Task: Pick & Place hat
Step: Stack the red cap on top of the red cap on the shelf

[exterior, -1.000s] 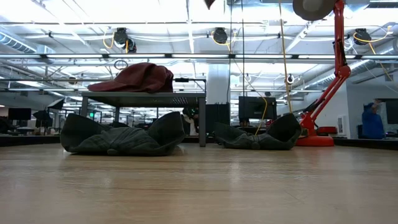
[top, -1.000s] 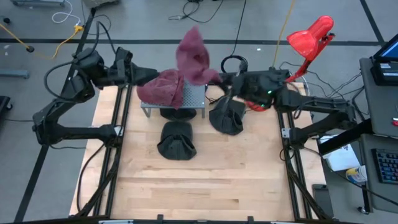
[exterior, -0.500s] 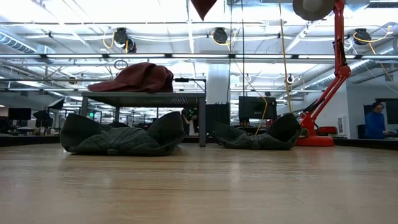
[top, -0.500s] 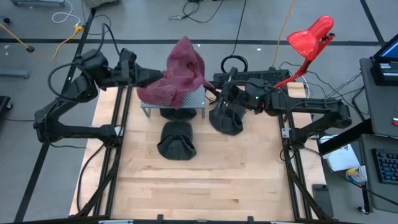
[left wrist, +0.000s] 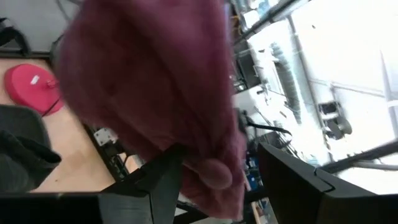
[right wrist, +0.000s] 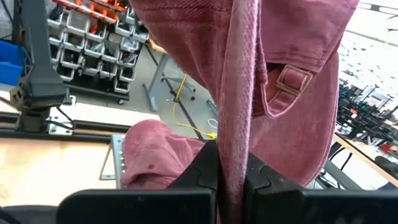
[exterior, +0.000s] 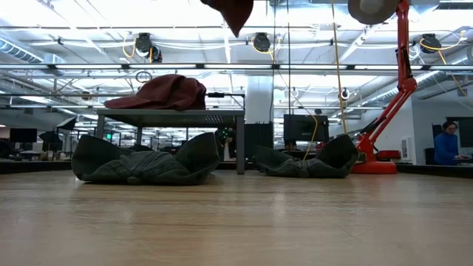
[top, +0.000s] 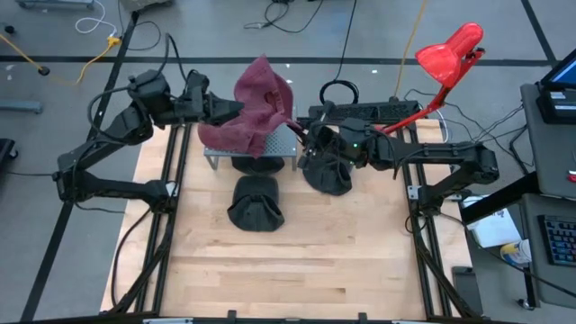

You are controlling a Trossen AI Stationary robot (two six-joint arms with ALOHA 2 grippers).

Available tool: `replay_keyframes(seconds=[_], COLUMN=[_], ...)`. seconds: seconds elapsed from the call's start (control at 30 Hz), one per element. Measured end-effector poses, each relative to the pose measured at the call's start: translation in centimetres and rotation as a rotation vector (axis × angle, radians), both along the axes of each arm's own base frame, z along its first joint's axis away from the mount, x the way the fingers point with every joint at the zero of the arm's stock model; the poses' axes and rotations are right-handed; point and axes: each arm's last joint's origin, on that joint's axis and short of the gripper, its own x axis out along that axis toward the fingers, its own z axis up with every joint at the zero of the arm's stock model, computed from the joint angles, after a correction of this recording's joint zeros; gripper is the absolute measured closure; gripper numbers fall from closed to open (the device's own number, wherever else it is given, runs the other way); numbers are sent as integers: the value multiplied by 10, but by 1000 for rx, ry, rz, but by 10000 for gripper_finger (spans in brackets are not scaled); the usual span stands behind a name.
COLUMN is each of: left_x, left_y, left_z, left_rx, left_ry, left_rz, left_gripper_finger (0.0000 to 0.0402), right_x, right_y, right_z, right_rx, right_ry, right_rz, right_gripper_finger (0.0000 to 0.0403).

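Observation:
A maroon hat (top: pixel 261 90) is held in the air above the grey rack (top: pixel 281 142) at the table's far side; its lowest tip (exterior: pixel 233 11) shows at the top of the low view. My right gripper (top: pixel 299 130) is shut on it. My left gripper (top: pixel 234 110) is open beside it, its fingers (left wrist: pixel 165 180) standing on either side of the hat's hanging cloth (left wrist: pixel 211 168). A second maroon hat (top: pixel 232 135) lies on the rack's top. Two dark hats (top: pixel 255 202) (top: pixel 328 171) lie on the table. My right gripper pinches a narrow folded edge of the maroon hat (right wrist: pixel 239 143) between its two fingers, coming from the table's right side. The fold runs along between the fingers. The hat is lifted clear, and its buckle (right wrist: pixel 292 78) shows beyond the fold.
The rack stands on legs (exterior: pixel 240 144), with one dark hat partly under it. A red desk lamp (top: pixel 450 54) stands at the far right corner, with cables behind it. The table's near half (top: pixel 288 270) is bare wood. A person (exterior: pixel 447 144) sits in the room beyond.
My right gripper has carried the maroon hat toward the table's left and lower, so its tip now dips further into the low view. My left gripper has moved toward the table's right, up to the hat. The hat on the rack has stayed put.

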Motion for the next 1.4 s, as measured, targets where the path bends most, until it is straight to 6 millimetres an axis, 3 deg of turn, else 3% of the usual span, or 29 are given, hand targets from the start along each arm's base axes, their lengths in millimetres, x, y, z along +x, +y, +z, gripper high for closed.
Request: replay_keyframes(seconds=[0.23, 0.33, 0.67, 0.83, 1.0, 1.2, 1.4], left_x=[-1, -1, -1, -3, -6, -9, -4], left_y=[0, 0, 2, 0, -10, -17, -21], left_z=[1, 1, -3, -5, -7, -2, 25], left_rx=[-13, -42, -110, -145, -194, -285, -311], left_ry=[-5, -10, 23, 74, 240, 371, 371], left_rz=[17, 19, 98, 172, 219, 263, 208], left_gripper_finger=[189, 208, 374, 375, 375, 375, 375], right_x=[0, -1, -1, -2, -23, -50, -62], right_y=[0, -1, 4, 14, 28, 30, 30], right_z=[1, 0, 2, 1, 12, 24, 31], right_rx=[-2, -12, -66, -89, -54, 2, -28], right_ry=[-5, 4, 28, 61, 84, 100, 106], right_rz=[-7, -29, -9, 23, 61, 63, 66], right_gripper_finger=[400, 400, 391, 370, 321, 265, 244])
